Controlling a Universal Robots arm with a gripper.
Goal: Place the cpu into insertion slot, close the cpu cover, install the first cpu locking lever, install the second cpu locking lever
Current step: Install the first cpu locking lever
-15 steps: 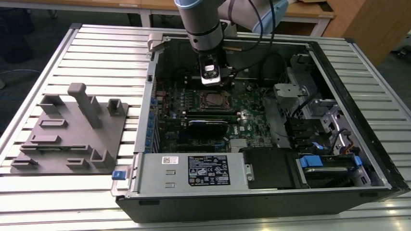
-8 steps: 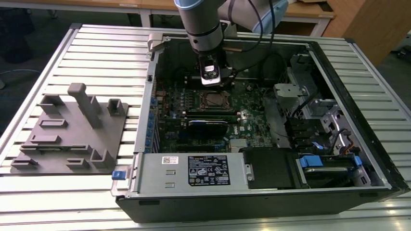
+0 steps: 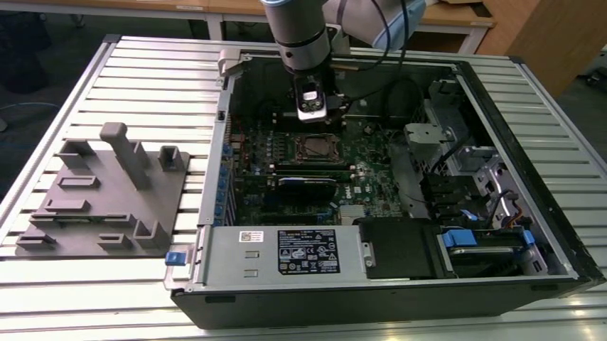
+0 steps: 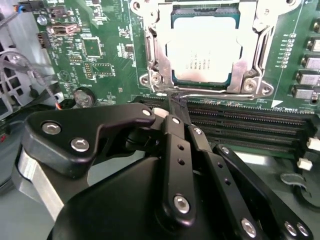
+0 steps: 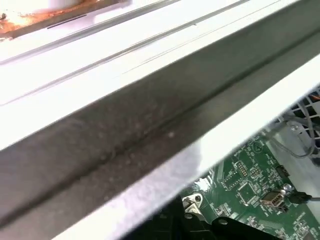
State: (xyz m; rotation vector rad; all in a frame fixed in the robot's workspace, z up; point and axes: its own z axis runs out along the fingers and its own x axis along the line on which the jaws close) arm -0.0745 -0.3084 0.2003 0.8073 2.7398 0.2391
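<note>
Your tool (image 4: 176, 104) is hanging inside the open computer case with its two black fingers drawn together to a narrow tip, and nothing is sitting between them as far as the second wrist view shows. That tip is poised at the near edge of the insertion slot (image 4: 205, 47), right by the thin wire lever (image 4: 200, 96) running along that side of the socket, so you are positioned to work the latch rather than carry a part; whether the tip is actually touching the wire I cannot tell. The cpu (image 4: 204, 50) is already lying flat in the socket, its dull silver top showing through the square window of the cpu cover (image 4: 250, 65), which is lying down over it. Around it the green motherboard (image 4: 100, 50) is spreading out, with long black memory slots (image 4: 250, 125) just beside the socket. In the exterior view the case is resting on the slatted table (image 3: 142, 78), with a grey fixture block (image 3: 104, 199) well apart toward the exterior view's left.
</note>
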